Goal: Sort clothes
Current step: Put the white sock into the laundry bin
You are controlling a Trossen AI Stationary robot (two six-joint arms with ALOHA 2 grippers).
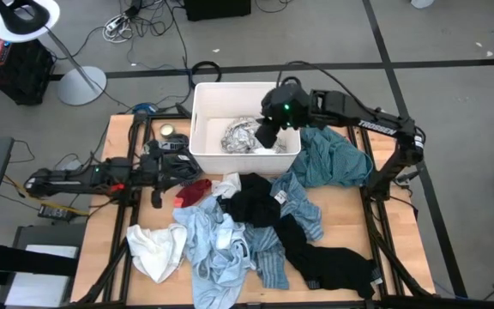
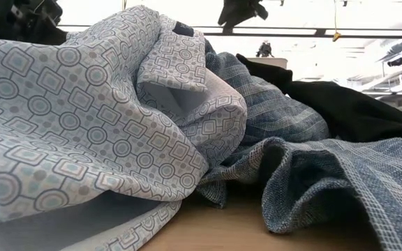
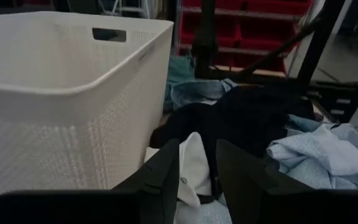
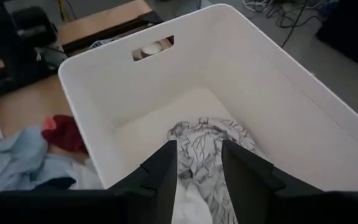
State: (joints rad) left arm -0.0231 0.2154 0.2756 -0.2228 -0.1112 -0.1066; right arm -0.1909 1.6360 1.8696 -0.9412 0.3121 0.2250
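The clothes lie heaped on the table's near half: light blue shirts [image 1: 217, 245], black garments [image 1: 256, 206], a white one [image 1: 157, 249], a small red one [image 1: 197, 190] and a teal one [image 1: 333, 159] at the right by the bin. A white-and-grey patterned garment [image 4: 207, 146] lies on the floor of the white bin [image 1: 204, 112]. My right gripper [image 4: 197, 168] hangs open over it, above the bin's rim. My left gripper [image 3: 197, 171] stands open and level at the table's left, beside the bin [image 3: 61, 93], with a white garment [image 3: 194, 155] beyond its fingers. My right gripper slants down from above over the patterned garment in the bin. A white strip of that garment [image 4: 188, 202] shows between the open fingers. I cannot tell whether it touches them. The rest of the garment lies crumpled on the bin's floor.
The low view is filled by a patterned shirt [image 2: 82, 118], a blue woven cloth [image 2: 326, 181] and a black one [image 2: 354, 111]. A small round thing [image 1: 168, 130] sits at the table's far left. Bare wood [image 1: 350, 215] shows at the right.
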